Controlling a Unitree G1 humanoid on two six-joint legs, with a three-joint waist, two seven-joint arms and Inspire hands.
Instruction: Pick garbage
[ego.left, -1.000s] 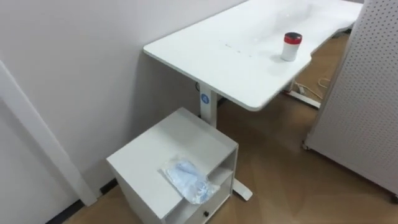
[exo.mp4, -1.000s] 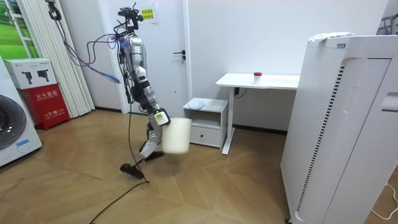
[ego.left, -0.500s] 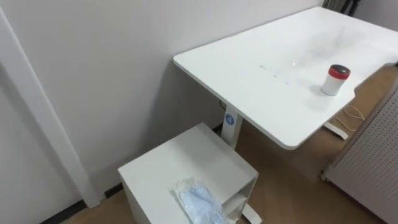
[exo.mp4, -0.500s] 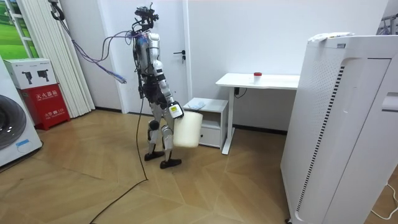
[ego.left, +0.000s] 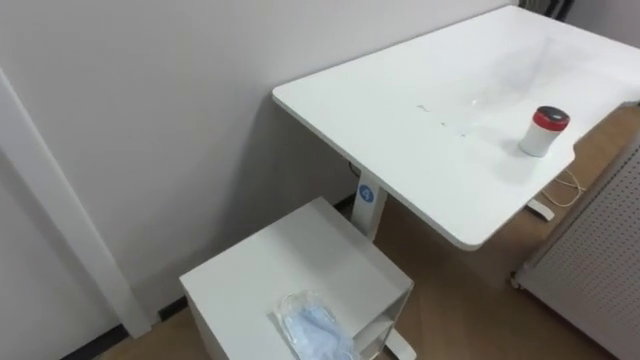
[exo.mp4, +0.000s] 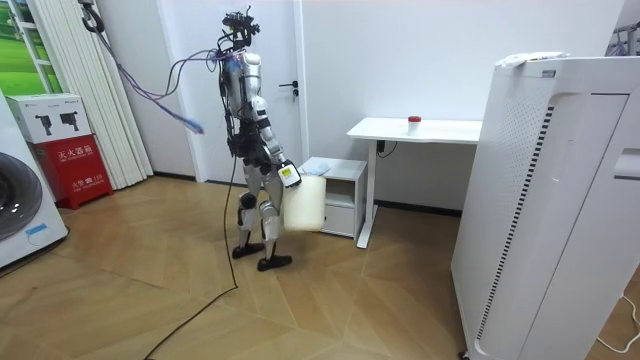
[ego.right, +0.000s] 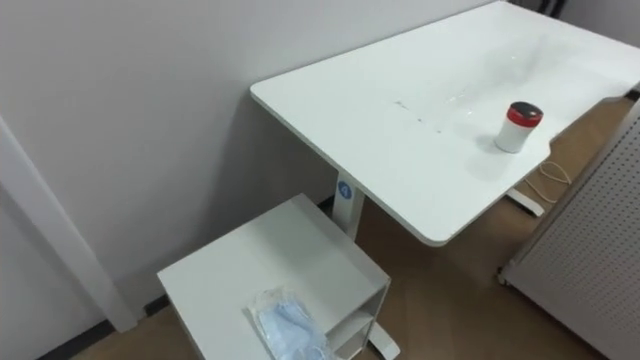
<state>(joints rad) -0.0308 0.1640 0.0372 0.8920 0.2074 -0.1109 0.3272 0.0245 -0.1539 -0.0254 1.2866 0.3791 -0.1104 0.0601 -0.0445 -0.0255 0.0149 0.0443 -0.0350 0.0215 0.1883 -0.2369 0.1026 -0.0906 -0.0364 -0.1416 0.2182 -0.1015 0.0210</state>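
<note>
Crumpled bluish garbage (ego.left: 312, 328), lower centre, on white cabinet (ego.left: 290, 265); white bin (exo.mp4: 303, 204) at right hand (exo.mp4: 288, 175), grip indiscernible.

Table (ego.left: 430, 120): plain white top, with a white leg carrying a small round blue sticker (ego.left: 366, 193). Canister (ego.left: 545, 132): white body, red lid. Cabinet (ego.left: 300, 270): white throughout. Garbage (ego.left: 315, 330) on the cabinet top: pale blue, partly translucent. Panel (ego.left: 600, 250): greyish white with a regular pattern of small dots. Floor (exo.mp4: 300, 310): brown wood, planks laid at angles. Bin (exo.mp4: 304, 203) at the robot's side: cream-white. Box (exo.mp4: 78, 168): red.
</note>
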